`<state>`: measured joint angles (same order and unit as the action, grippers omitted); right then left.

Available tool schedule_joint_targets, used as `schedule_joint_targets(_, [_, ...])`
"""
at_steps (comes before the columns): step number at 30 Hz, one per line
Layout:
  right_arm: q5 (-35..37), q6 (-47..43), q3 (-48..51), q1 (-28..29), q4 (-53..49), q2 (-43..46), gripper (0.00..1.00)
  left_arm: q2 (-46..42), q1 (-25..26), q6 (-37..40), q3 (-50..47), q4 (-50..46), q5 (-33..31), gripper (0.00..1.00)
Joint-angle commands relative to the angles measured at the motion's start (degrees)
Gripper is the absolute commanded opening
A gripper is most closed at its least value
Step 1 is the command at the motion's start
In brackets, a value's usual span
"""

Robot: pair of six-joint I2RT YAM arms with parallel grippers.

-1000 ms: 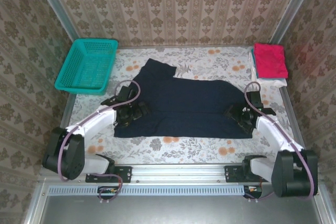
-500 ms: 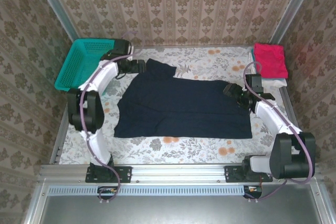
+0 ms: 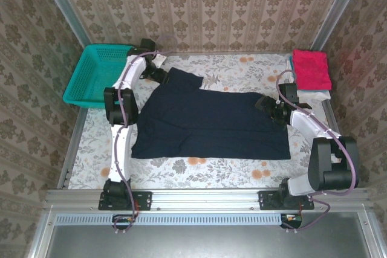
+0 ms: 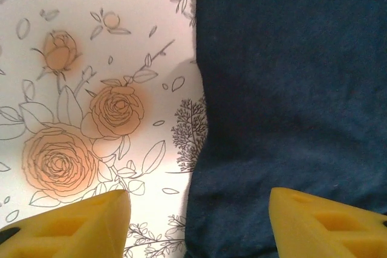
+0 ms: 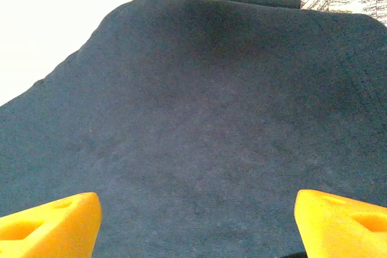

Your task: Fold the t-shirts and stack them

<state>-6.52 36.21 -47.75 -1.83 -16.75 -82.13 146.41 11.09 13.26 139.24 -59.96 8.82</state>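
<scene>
Both with fingers open, left gripper (image 4: 196, 209) and right gripper (image 5: 196, 209) poise over the navy t-shirt's (image 3: 205, 122) far edge; pinching to fold seems next.

Far right corner, the white t-shirt (image 3: 315, 95) barely peeks out, buried under the magenta t-shirt (image 3: 312, 69). In the left wrist view the navy t-shirt (image 4: 290, 89) runs off the top, right and bottom edges. The left tool (image 4: 196, 200) has its yellow fingers (image 4: 72, 225) clipped at the bottom edge, the right tool (image 5: 196, 196) likewise

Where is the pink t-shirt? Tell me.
In the top view, the pink t-shirt lies folded atop the white t-shirt at the far right corner of the table.
</scene>
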Motion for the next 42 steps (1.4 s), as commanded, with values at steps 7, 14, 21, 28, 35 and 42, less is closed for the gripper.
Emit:
schedule_joint_targets(7, [-0.16,0.82,0.87,0.42,0.66,-0.22,0.85,4.07,-1.41,4.15,5.25,-11.05,4.49,0.55])
schedule_joint_targets(14, [-0.45,1.43,1.61,0.51,1.01,-0.36,0.84,6.21,-1.42,3.54,5.64,-10.72,5.25,0.41])
schedule_joint_targets(21, [-0.1,1.35,1.78,0.51,-0.02,0.95,0.85,7.66,-1.51,3.44,5.56,-10.78,4.23,0.26])
schedule_joint_targets(28, [3.88,-1.15,-1.28,0.51,-2.44,-0.01,0.84,6.91,-1.51,3.17,4.39,-9.43,6.14,0.0])
schedule_joint_targets(35, [15.76,-5.34,-15.24,0.34,-7.6,-10.94,0.81,5.04,-1.59,2.79,0.9,-6.5,8.24,0.0])
schedule_joint_targets(42, [22.12,-4.21,-32.02,-0.33,-13.65,-26.7,0.62,3.39,-1.69,2.39,-2.11,-4.15,10.18,0.0])
